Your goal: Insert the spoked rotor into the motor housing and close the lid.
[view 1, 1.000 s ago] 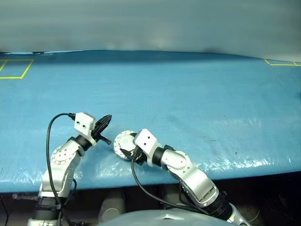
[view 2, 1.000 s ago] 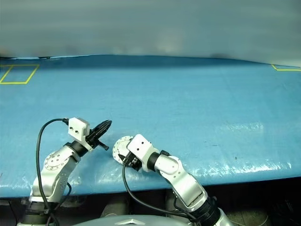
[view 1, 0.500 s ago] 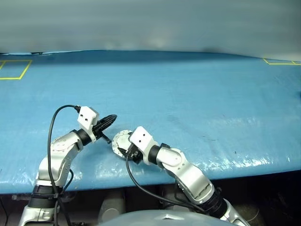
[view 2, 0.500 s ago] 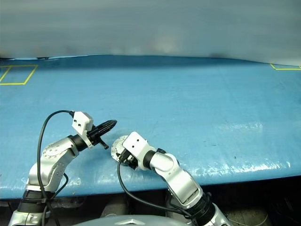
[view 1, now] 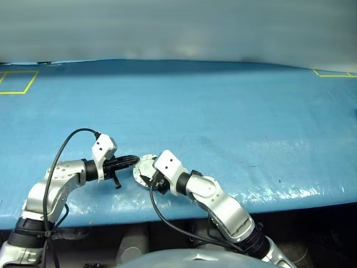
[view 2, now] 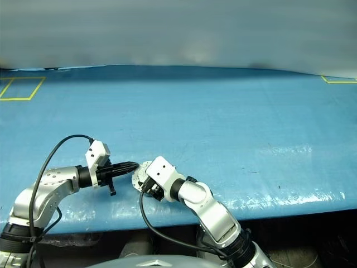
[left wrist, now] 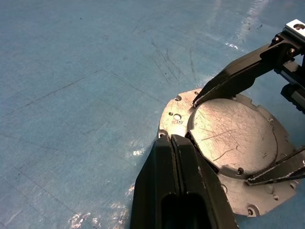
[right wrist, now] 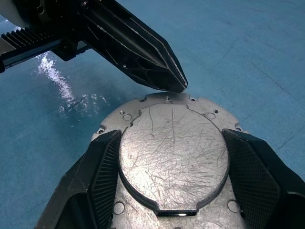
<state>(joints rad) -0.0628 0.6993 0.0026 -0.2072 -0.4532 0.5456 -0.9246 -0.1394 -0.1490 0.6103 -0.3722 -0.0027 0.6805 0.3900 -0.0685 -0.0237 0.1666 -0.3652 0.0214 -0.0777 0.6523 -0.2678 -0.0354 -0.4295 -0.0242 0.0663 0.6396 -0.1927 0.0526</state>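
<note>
Two grippers: right gripper (right wrist: 174, 167) clamps lid (right wrist: 174, 152); left gripper (left wrist: 172, 143) closed.

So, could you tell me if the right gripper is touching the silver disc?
Touching. The right wrist view shows the right gripper clasping both sides of the silver disc.

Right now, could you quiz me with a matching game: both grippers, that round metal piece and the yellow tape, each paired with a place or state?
Things:
1. left gripper
2. right gripper
3. round silver motor part
4. yellow tape outline

Descriptions:
a. far left corner of the blue table
b. fingers shut, tip at the part's rim
c. fingers apart, one on each side of the part
d. scratched flat face, holes around its flange

Pairs: 1-b, 2-c, 3-d, 4-a
</note>
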